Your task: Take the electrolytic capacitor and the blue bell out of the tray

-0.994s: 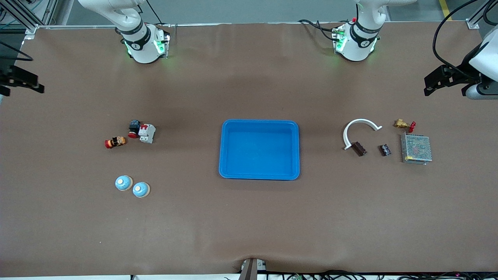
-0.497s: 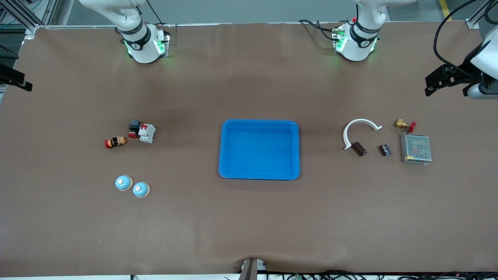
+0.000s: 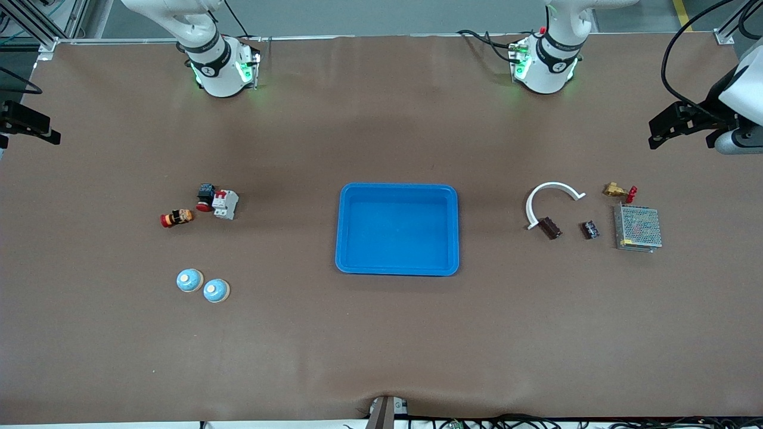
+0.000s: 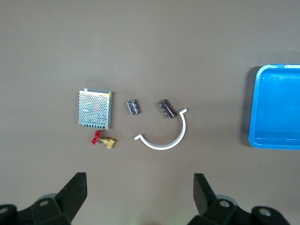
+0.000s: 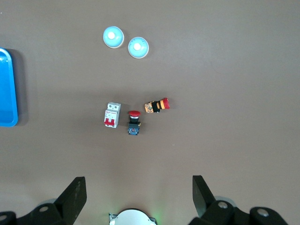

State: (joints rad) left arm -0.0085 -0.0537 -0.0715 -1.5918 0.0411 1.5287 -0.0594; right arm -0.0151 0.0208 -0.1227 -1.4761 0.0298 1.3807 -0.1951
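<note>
Brown capacitors (image 4: 166,108) under spread left end effector (image 4: 138,197), blue bells (image 5: 125,42) under right end effector (image 5: 138,197) (also spread).

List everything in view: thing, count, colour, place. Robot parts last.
tray: 1, blue, mid-table, nothing in it.
bells: 2, light blue, side by side toward the right arm's end, nearer the front camera than the breaker.
circuit breaker: 1, white and red, beside the push button.
push button: 1, black with red cap.
orange-and-red part: 1, beside the button.
capacitors: 2, dark, toward the left arm's end.
curved strip: 1, white, one end at a capacitor.
brass valve: 1, red handle.
power supply: 1, silver mesh.
left gripper: open, high over the table.
right gripper: open, high over the table.
</note>
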